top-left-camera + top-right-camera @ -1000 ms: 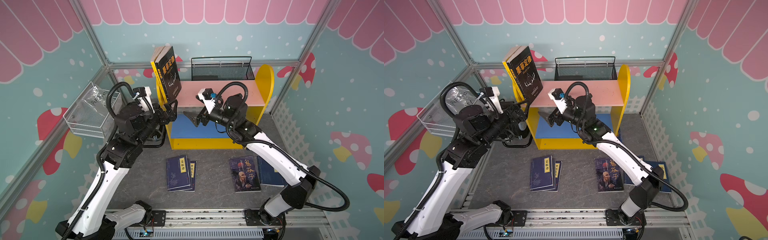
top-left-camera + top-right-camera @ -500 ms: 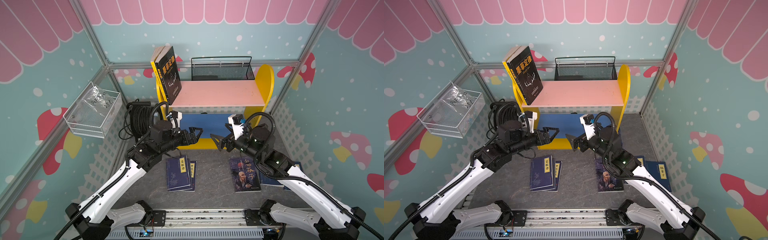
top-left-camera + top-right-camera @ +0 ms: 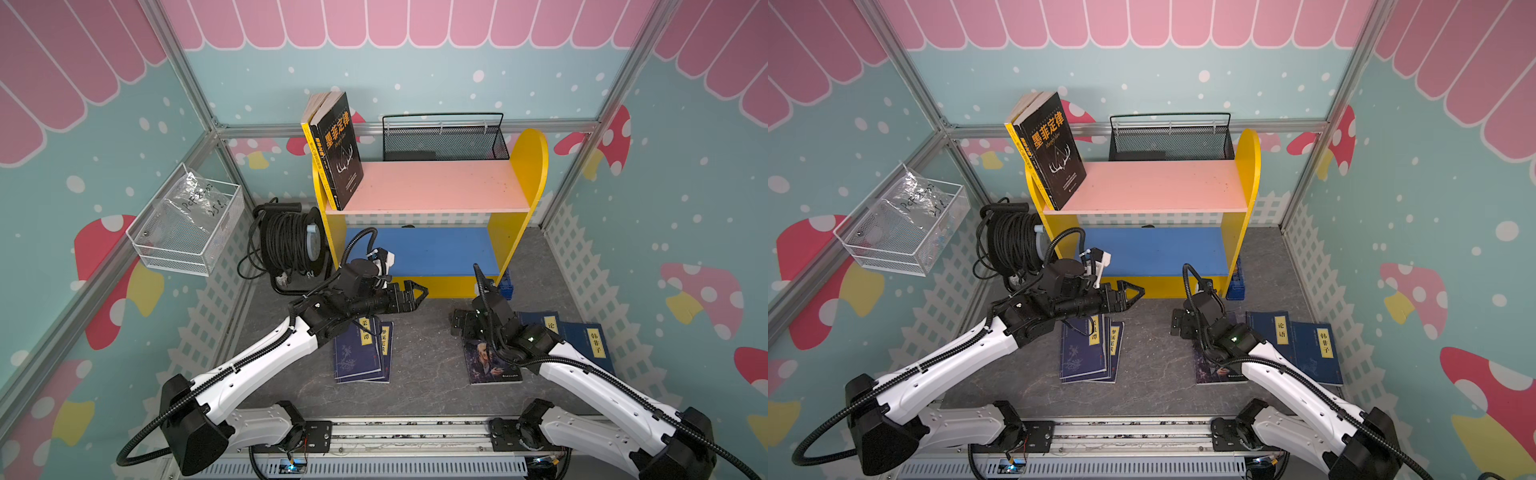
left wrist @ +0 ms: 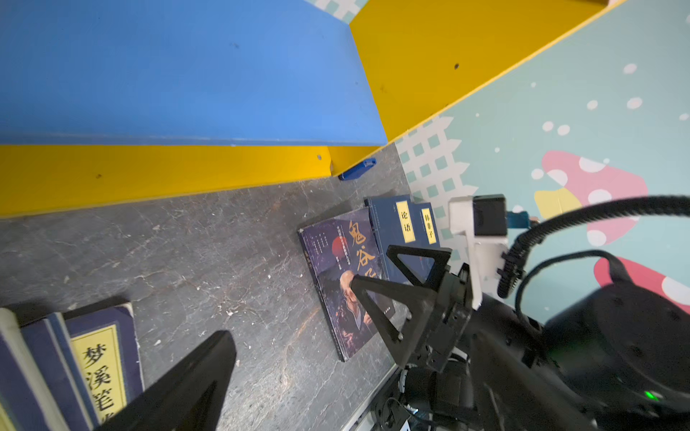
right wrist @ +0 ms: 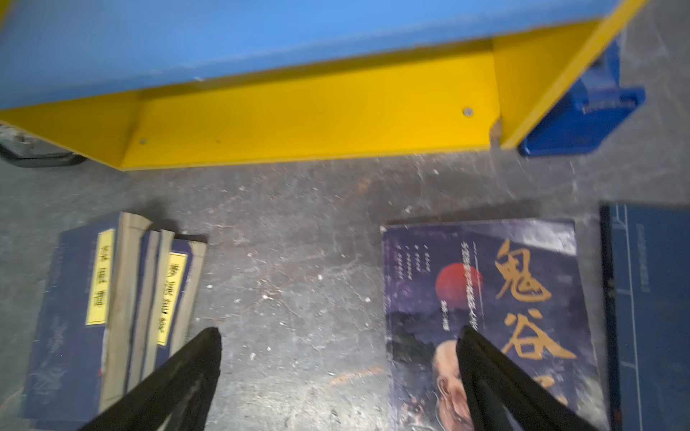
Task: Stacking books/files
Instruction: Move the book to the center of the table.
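With the tabletop [image 3: 424, 386] read from above as a clock face, 12 at the back wall, the navy stack [image 3: 357, 361], thin books with yellow title labels, lies flat at 8 o'clock. The purple book [image 3: 492, 365], with an old man's portrait on its cover, lies flat at 4 o'clock. Two more navy books [image 3: 582, 345] lie edge to edge just beyond it at 3 o'clock. At 11 o'clock the black book [image 3: 338, 149] with the antler emblem stands tilted on the pink top board [image 3: 436, 187] of the shelf unit [image 3: 528, 174], leaning against the yellow book [image 3: 308, 135] behind it.

The left gripper [image 3: 419, 295] hangs above the far end of the navy stack and points toward 3 o'clock, its jaws spread wide with nothing between them. The right gripper [image 3: 457, 325] is over the far corner of the purple book, also fully spread and holding nothing. In the right wrist view one finger [image 5: 485, 369] is over the purple cover and the other partly covers the navy stack.

A cable reel [image 3: 291, 245] stands at 10 o'clock beside the shelf unit. A black mesh basket [image 3: 444, 141] sits behind the pink top board at 12 o'clock.
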